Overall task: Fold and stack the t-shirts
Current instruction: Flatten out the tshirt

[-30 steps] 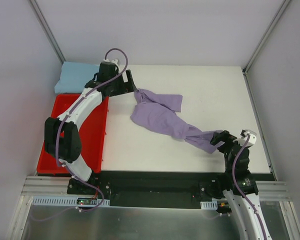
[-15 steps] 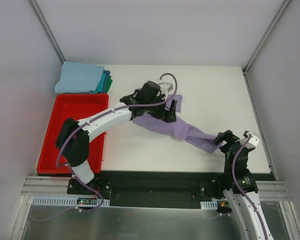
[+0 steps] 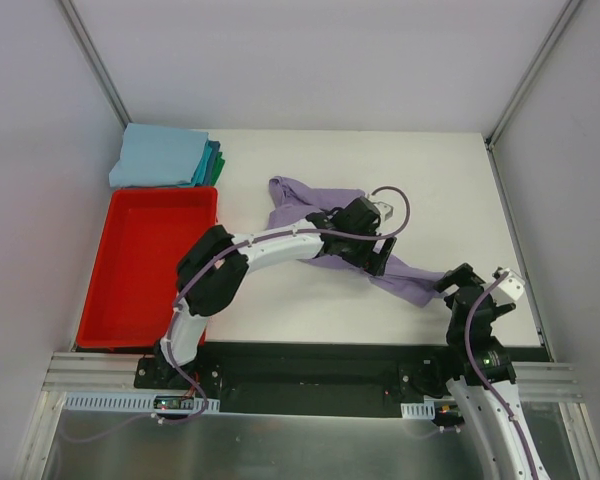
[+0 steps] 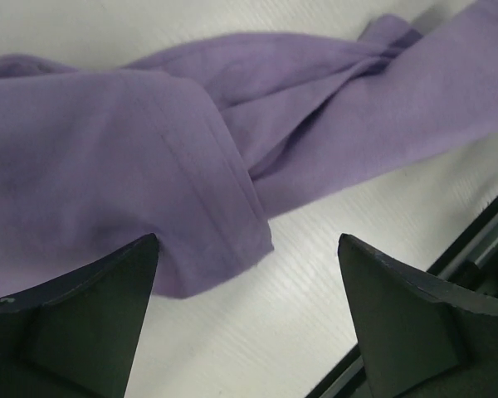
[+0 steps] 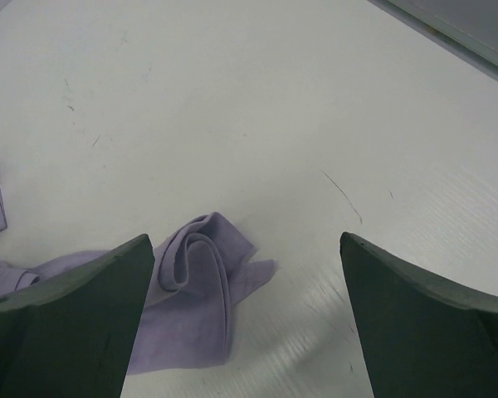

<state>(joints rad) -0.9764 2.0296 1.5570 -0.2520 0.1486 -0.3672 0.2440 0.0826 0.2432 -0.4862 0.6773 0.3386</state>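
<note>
From above, my left gripper (image 3: 378, 258) is stretched out over the middle of the table (image 3: 440, 170), low over the lavender t-shirt (image 3: 305, 198). That shirt lies unfolded and rumpled, running from a bunched part at the far left down to a narrow twisted end at the near right. My right gripper (image 3: 452, 282) sits just beside that near-right end, fingers spread, with no cloth held between them. The folded t-shirts (image 3: 160, 157) are stacked at the far left corner: a light blue one on top, teal and green edges showing on the stack's right side. The red bin (image 3: 140, 270) stands just near of the stack, at the table's left edge.

Through my left wrist camera, my left gripper (image 4: 247, 240) is spread wide, holding nothing. The lavender t-shirt (image 4: 133, 141) fills the far part of the view, and a hemmed edge lies flat on the white table (image 4: 307, 290) between my two fingers (image 4: 75, 323).

Through my right wrist camera, my right gripper (image 5: 245, 239) is also wide apart and empty. The curled tip of the lavender t-shirt (image 5: 195, 290) lies on the table (image 5: 232, 99) between my fingers, closer to the left one (image 5: 66, 323). I cannot tell whether it touches that finger.
</note>
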